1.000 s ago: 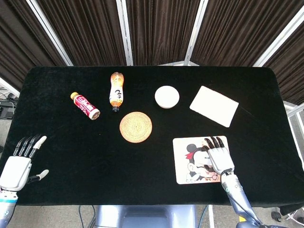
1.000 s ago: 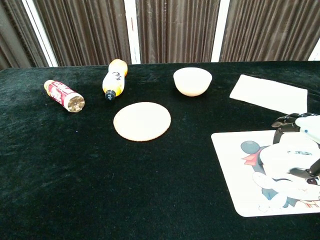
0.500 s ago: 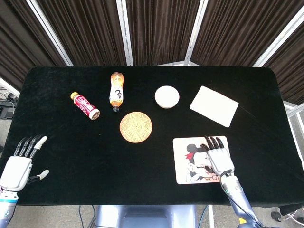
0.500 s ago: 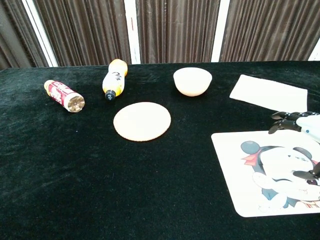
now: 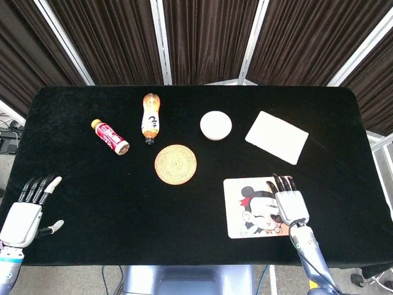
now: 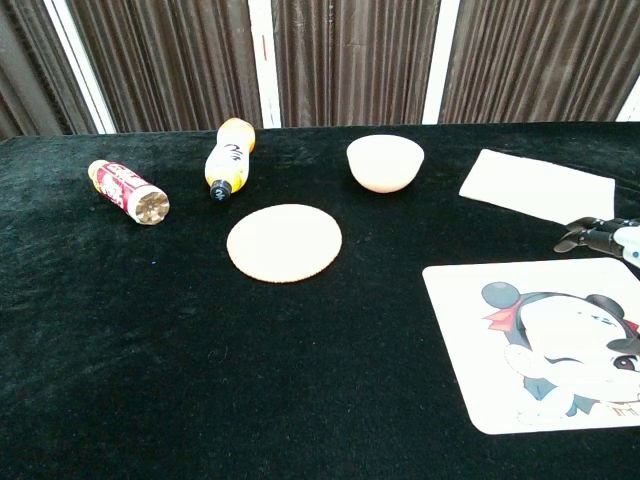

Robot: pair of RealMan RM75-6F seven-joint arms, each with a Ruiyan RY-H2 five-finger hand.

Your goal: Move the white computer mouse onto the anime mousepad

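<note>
Two bottles lie on their sides on the black surface (image 5: 92, 190), at the far left. One is an orange bottle (image 5: 151, 118) with a white label and its dark cap toward me. The other is a smaller red bottle (image 5: 110, 136). Both are closed, and how much is in them I cannot tell. To the right of the orange one stands a white bowl (image 5: 215, 125), upright. From the head view I see only white inside it. A round woven coaster (image 5: 175, 163) lies nearer to me, between the bottles and the bowl. A white rectangular cloth (image 5: 277, 136) lies flat at the far right.

The anime mousepad (image 5: 255, 206) lies flat at the near right. My right hand (image 5: 291, 207) is over its right edge with fingers stretched and apart, holding nothing. In the chest view only its dark fingertips (image 6: 590, 235) show. My left hand (image 5: 23, 216) is at the near left corner, also spread, with nothing in it.

The white computer mouse I cannot find in either view, so I cannot tell where it is.
</note>
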